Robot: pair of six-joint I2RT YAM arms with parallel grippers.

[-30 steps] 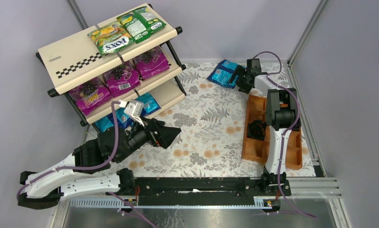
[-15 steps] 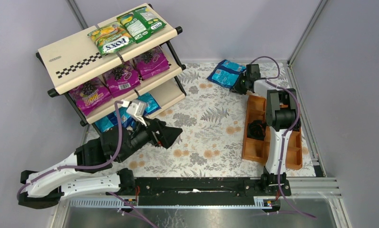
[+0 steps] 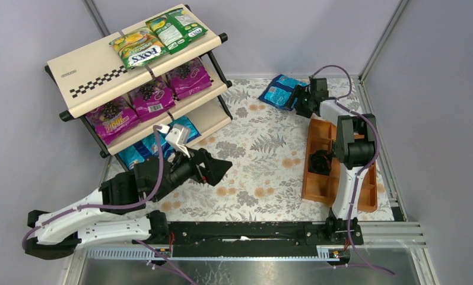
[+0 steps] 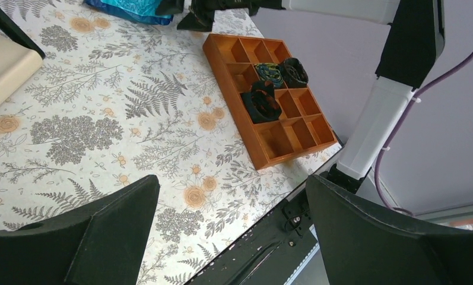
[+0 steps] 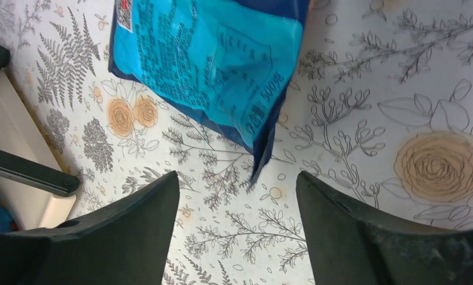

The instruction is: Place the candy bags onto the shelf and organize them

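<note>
Bright, even light is seen; shadows are soft. Faint sheen is shown on glossy green-yellow candy packets at eleven o'clock.

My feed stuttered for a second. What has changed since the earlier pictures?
The left gripper, open and empty, has drifted slightly right over the floral mat, away from the three-tier cream shelf. The right gripper has barely shifted by the bright blue glossy candy bags; its jaws stand open, one bag's corner ahead of them, not gripped. No bag has moved.
</note>
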